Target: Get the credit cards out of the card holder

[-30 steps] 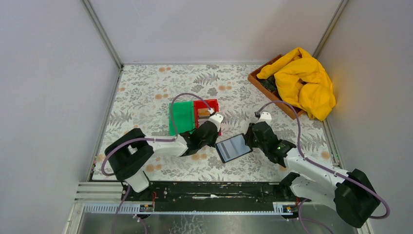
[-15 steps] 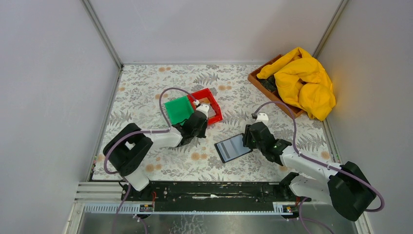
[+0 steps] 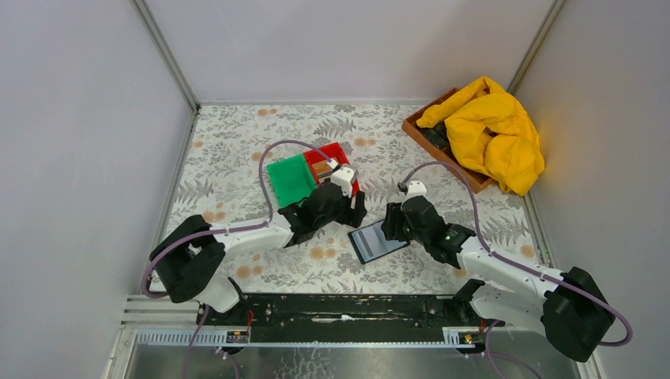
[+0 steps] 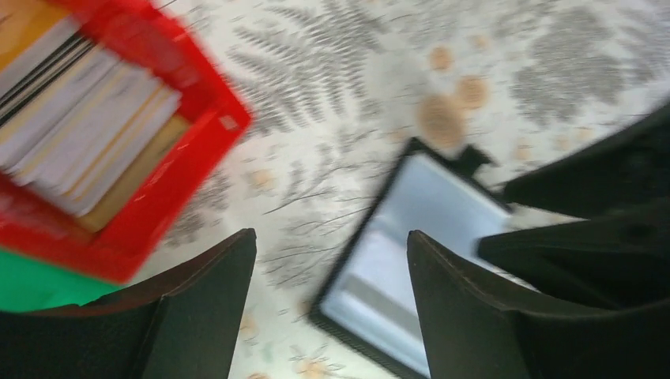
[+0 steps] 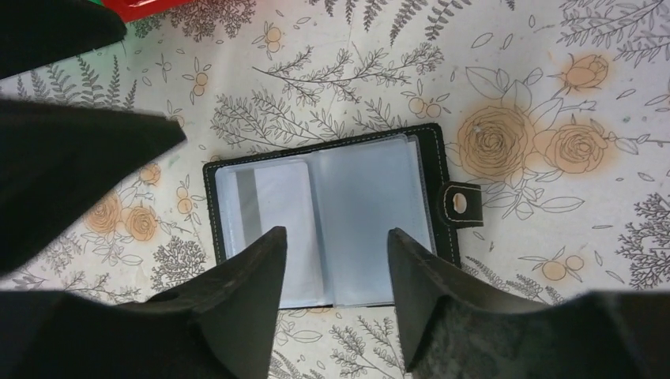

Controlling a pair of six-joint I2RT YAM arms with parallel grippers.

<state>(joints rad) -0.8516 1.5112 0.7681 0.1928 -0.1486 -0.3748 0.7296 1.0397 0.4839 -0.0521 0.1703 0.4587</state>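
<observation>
Closest to you, the card holder (image 3: 373, 242) lies flat on the flowery table (image 3: 237, 150), a bit right of centre. It's opened up with the glossy sleeves facing up. From above, its long side runs on a slant, near-left to far-right. In the right wrist view the snap tab (image 5: 461, 204) sticks out at the right-hand end. One grey-white card (image 5: 272, 213) sits in the left sleeve. The right sleeve looks blank, but I can't tell for sure through the glare.

Your right gripper (image 5: 336, 237) hangs right over the card holder, fingers spread, pinching nothing. From above it covers the far-right end. Your left gripper (image 4: 330, 241) is just beside the far-left corner, fingers also spread with nothing pinched, so both black heads crowd that far edge.

Just behind the left gripper is the red bin (image 3: 338, 150) with a stack of cards (image 4: 79, 134) in it. The green bin (image 3: 291, 180) is right up against its left side. Way back in the far right corner there's a wooden tray (image 3: 416, 126) with a yellow cloth (image 3: 494, 134) heaped over it.
</observation>
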